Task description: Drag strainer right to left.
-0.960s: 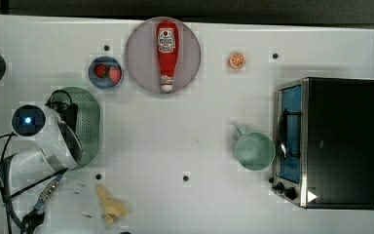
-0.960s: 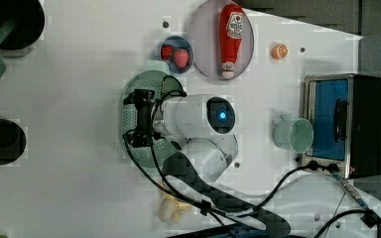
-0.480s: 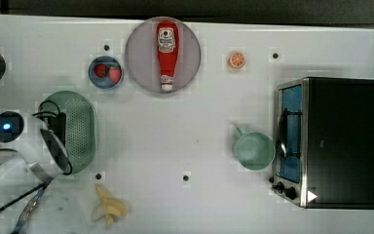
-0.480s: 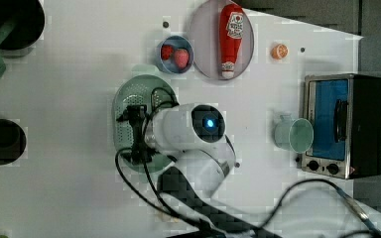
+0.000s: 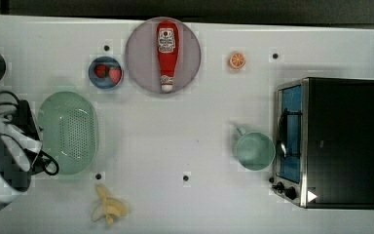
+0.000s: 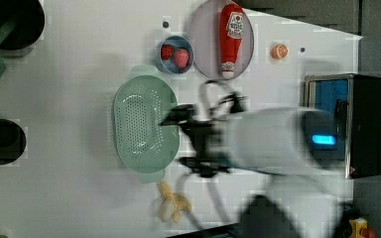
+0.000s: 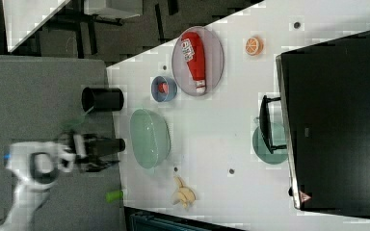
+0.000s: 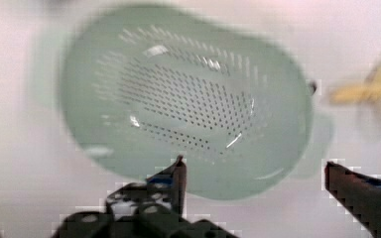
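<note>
White table (image 5: pixel 195 146) bears strainer (image 5: pixel 68 132), toaster oven (image 5: pixel 328 141).

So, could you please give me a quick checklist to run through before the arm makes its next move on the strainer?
1. Gripper open: ok, fingers spread wide.
2. Gripper empty: ok, nothing between the fingers.
3. Strainer upright on the table: ok.
4. Strainer free of the arm: ok, the fingers are well above it.
5. Neighbours apart from the strainer: ok, the strawberry bowl and banana do not touch it.
6. Whether the strainer reached its goal: cannot tell.
</note>
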